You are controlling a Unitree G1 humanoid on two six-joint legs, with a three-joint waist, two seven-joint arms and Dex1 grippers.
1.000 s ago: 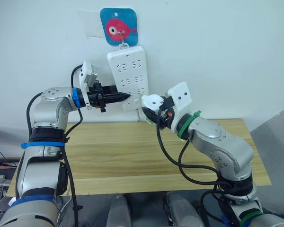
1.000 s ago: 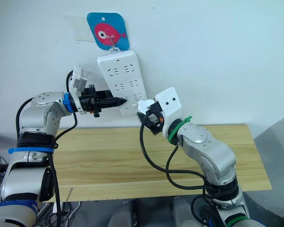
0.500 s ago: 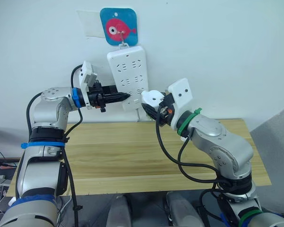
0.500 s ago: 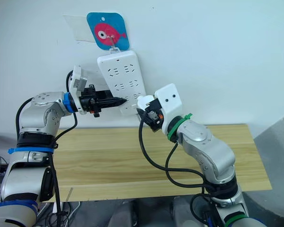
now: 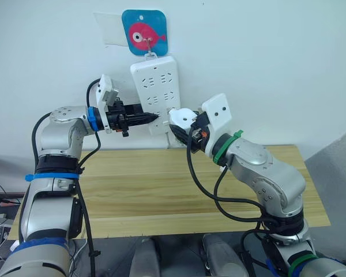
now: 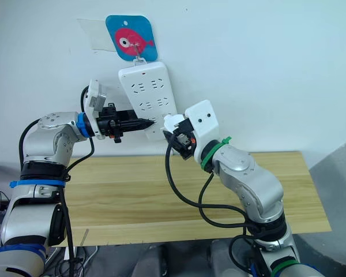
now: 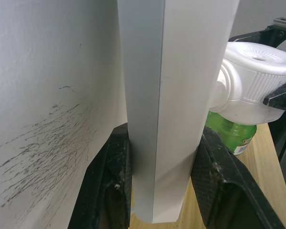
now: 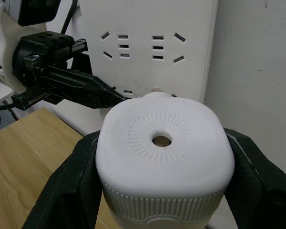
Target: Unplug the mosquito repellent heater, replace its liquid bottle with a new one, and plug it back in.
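At strip (image 5: 157, 92) | right claw (image 8: 157, 157) pinches white heater (image 8: 163, 157), green bottle (image 7: 232, 136) | left claw (image 7: 159, 191) clamps strip, prongs possibly seated

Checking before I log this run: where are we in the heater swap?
Late stage. The mosquito repellent heater already carries a green bottle, so the swap looks done. In hand: the right gripper presses the heater against the power strip, which the left gripper clamps steady. Left: seat the plug fully; whether it is in cannot be told.
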